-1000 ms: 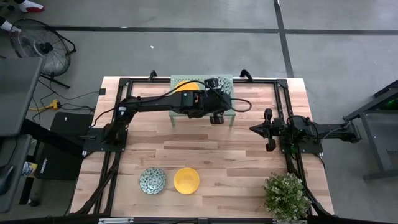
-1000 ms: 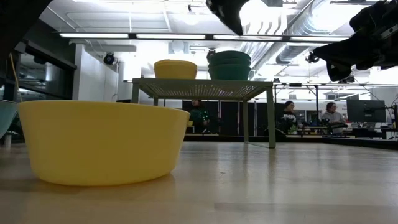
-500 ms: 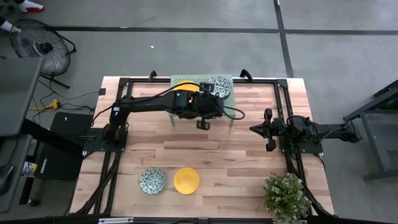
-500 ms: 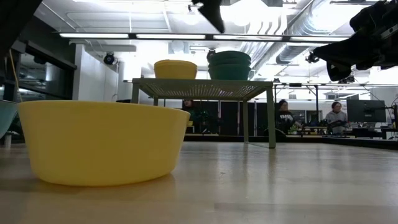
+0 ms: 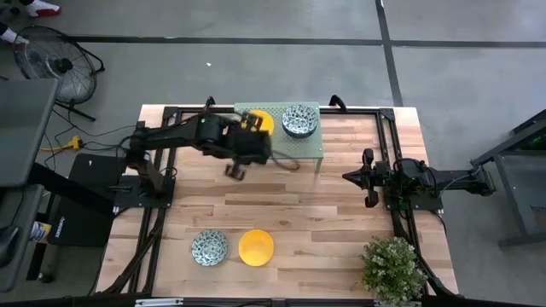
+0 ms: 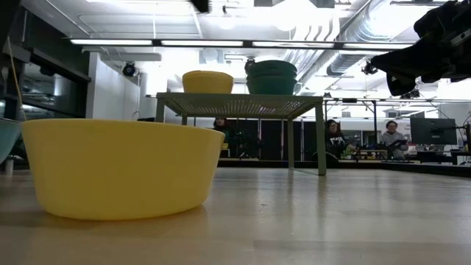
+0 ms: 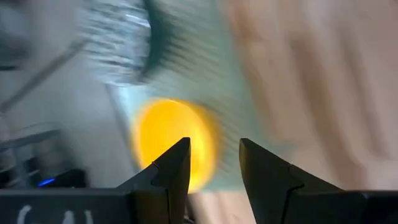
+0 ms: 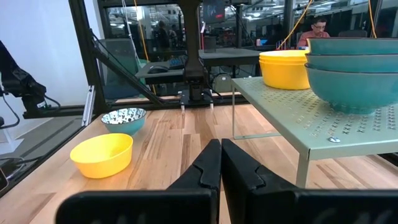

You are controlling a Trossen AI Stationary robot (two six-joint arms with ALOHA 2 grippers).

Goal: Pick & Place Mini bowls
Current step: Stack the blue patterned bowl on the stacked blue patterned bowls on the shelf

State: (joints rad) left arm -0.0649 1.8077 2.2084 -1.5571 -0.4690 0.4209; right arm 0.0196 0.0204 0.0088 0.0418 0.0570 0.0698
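1. Dark fingers of the left gripper (image 5: pixel 232 170) stand apart with nothing between them, above the table (image 5: pixel 341 213) just off the rack's (image 5: pixel 307 149) left front corner.
2. Behind it, on the pale green rack, sit a stack of yellow bowls (image 5: pixel 261 122) and a stack of patterned bowls (image 5: pixel 299 120), side by side.
3. Near the table's front edge, one patterned bowl (image 5: pixel 209 247) lies just beside one yellow bowl (image 5: pixel 256 246).
4. At the right side the right gripper (image 5: pixel 368 178) waits with its fingers (image 8: pixel 233 163) pressed together, holding nothing.
5. A potted plant (image 5: pixel 393 269) stands at the front right corner.
6. People (image 6: pixel 396 137) sit in the room beyond.
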